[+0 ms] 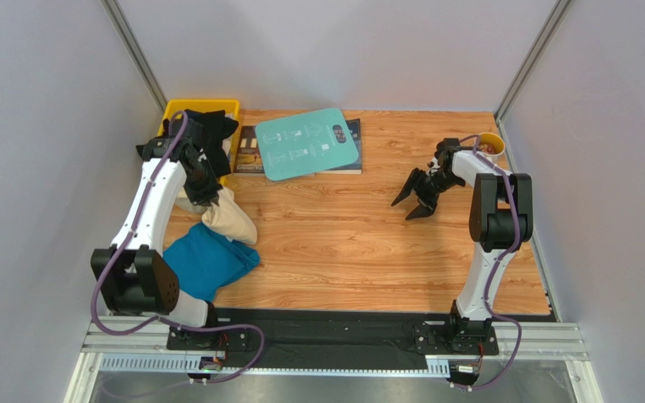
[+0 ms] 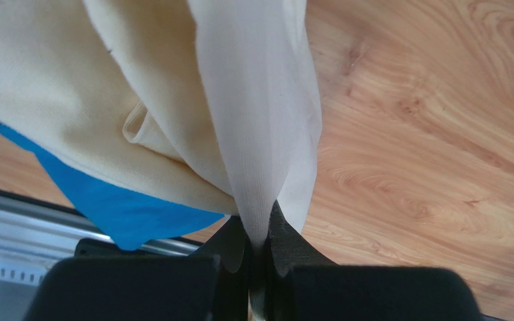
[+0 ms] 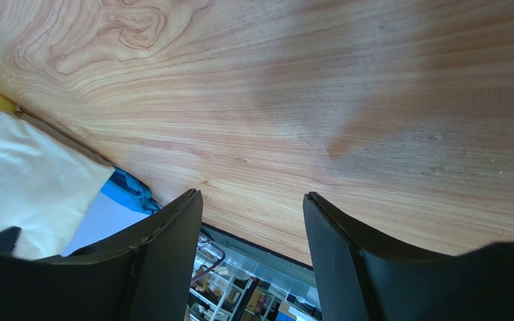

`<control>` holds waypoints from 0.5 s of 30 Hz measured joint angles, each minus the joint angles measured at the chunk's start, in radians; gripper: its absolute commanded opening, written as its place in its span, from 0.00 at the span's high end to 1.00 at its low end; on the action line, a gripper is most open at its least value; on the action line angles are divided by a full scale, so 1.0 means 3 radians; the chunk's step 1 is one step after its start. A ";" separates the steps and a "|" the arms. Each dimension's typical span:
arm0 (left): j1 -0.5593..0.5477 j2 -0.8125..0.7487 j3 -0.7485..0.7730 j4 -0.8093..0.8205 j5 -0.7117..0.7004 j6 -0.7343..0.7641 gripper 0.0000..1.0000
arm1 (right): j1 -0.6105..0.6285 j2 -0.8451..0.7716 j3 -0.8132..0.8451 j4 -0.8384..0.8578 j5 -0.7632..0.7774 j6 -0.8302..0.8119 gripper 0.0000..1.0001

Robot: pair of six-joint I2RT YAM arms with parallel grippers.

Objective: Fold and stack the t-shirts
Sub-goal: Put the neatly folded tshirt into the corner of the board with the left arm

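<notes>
My left gripper (image 1: 204,193) is shut on the pale cream-yellow t-shirt (image 1: 227,217) and holds it bunched above the table at the left; in the left wrist view the cloth (image 2: 172,100) hangs from my closed gripper (image 2: 258,231). The teal-blue t-shirt (image 1: 204,262) lies crumpled on the wood below it, near the front left, and shows in the left wrist view (image 2: 105,200). Black t-shirts (image 1: 212,130) are heaped in the yellow bin (image 1: 174,107). My right gripper (image 1: 417,197) is open and empty over bare wood at the right, its fingers (image 3: 166,247) spread wide.
A rigid teal board with white print (image 1: 307,143) lies on books (image 1: 353,159) at the back centre. A small yellow bowl (image 1: 492,144) sits at the back right corner. Grey walls close in on both sides. A metal rail (image 1: 334,340) runs along the near edge.
</notes>
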 measured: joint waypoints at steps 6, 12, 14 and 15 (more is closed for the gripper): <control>-0.0001 0.0290 0.0198 0.0080 0.0149 0.0001 1.00 | 0.0000 0.0000 0.0000 0.0000 -0.0004 -0.0003 0.37; 0.0000 0.0243 0.0234 -0.0041 0.0106 0.0051 1.00 | 0.0000 0.0000 0.0000 0.0000 -0.0003 -0.0003 0.37; 0.0000 0.0177 0.0210 -0.0071 0.0079 0.0064 1.00 | 0.0000 0.0000 0.0000 0.0000 -0.0003 -0.0003 0.38; 0.0000 0.0128 0.0181 -0.0088 0.0060 0.0070 1.00 | 0.0000 0.0000 0.0000 0.0000 -0.0004 -0.0003 0.37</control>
